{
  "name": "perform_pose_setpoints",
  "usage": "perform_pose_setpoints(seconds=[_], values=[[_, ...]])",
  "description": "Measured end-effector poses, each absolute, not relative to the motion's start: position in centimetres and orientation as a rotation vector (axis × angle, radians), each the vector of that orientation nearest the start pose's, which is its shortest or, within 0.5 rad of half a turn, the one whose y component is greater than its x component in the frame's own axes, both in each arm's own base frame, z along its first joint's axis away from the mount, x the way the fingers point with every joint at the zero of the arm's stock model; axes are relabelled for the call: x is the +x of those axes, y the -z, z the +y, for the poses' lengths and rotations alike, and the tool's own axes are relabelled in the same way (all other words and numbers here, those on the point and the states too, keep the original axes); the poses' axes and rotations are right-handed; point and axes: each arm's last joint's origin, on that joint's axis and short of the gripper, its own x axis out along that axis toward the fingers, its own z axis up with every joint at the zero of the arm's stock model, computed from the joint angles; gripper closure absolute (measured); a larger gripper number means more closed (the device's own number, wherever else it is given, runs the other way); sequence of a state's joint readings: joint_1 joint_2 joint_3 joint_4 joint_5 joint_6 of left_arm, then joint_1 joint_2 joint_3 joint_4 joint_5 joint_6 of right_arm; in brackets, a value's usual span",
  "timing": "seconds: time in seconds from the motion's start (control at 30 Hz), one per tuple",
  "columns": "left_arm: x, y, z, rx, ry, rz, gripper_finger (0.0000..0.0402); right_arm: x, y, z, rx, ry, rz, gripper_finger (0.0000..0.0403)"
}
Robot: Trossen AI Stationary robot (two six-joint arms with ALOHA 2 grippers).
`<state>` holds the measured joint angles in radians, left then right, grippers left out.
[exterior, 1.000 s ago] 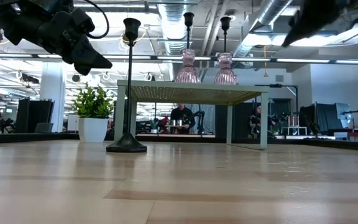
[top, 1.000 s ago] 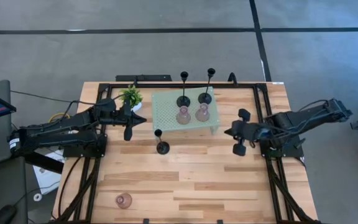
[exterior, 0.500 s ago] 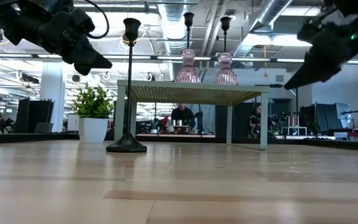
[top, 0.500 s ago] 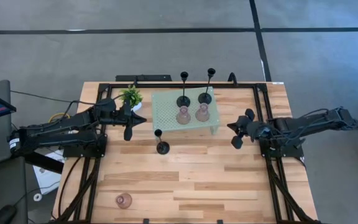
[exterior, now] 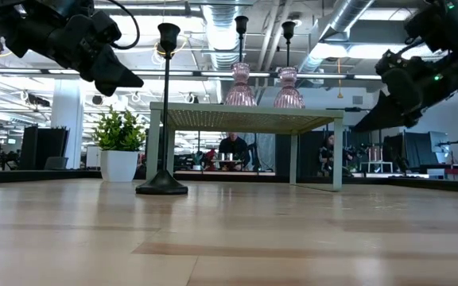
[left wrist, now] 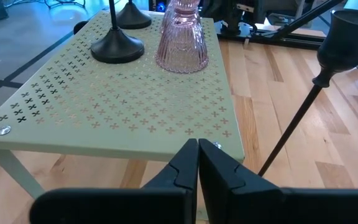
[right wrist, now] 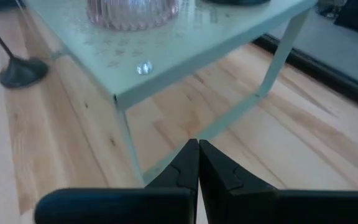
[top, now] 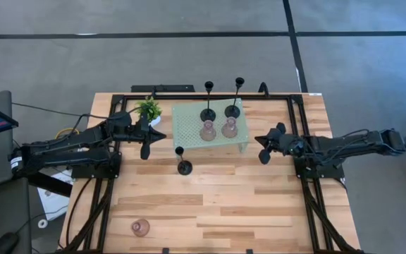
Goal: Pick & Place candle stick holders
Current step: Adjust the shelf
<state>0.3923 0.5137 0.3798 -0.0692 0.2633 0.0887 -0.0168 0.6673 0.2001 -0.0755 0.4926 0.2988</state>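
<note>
From above, I am holding my left claw (top: 146, 144) just left of the mint stand (top: 189, 120), fingers pressed together and gripping nothing. My right claw (top: 263, 149) is hanging just off the stand's right end, also pinched tight and empty. The stand is carrying four holders: two black stems (top: 208, 113) toward the far side and two pink glass ones (top: 208, 130) nearer. A third stem (top: 183, 166) is standing on the table (top: 259, 204) just in front of the stand, and a third pink one (top: 140, 227) is sitting alone at the near left corner, well apart from everything. The plant (top: 149, 109) is sitting by the stand's far left corner.

Level with the table, both my claws are hanging above the boards, the left (exterior: 122, 75) beside the loose stem's cup (exterior: 168, 33). I am judging that stem tall and tip-prone: any sideways brush could be toppling it.

Through my left wrist, my fingers (left wrist: 188, 165) are meeting with no gap, pointing at the stand's edge, with a pink holder (left wrist: 182, 37) and a stem base (left wrist: 117, 46) on top. The loose stem is crossing close on the right.

Through my right wrist, my fingers (right wrist: 191, 163) are likewise sealed, aiming under the stand's corner. Pushing on like this, I am risking bumping the leg (right wrist: 129, 146) and shaking the pink glass (right wrist: 132, 12) above.
</note>
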Motion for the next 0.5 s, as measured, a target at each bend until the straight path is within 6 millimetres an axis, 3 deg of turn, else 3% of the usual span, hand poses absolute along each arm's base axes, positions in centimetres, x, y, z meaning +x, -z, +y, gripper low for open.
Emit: perform_pose_setpoints(seconds=[0.5], values=[[12.73,-24.08,4.45,0.023,-0.120,0.196,0.0389,14.64,-15.14,-1.95,0.206,0.531,0.416,0.0403]])
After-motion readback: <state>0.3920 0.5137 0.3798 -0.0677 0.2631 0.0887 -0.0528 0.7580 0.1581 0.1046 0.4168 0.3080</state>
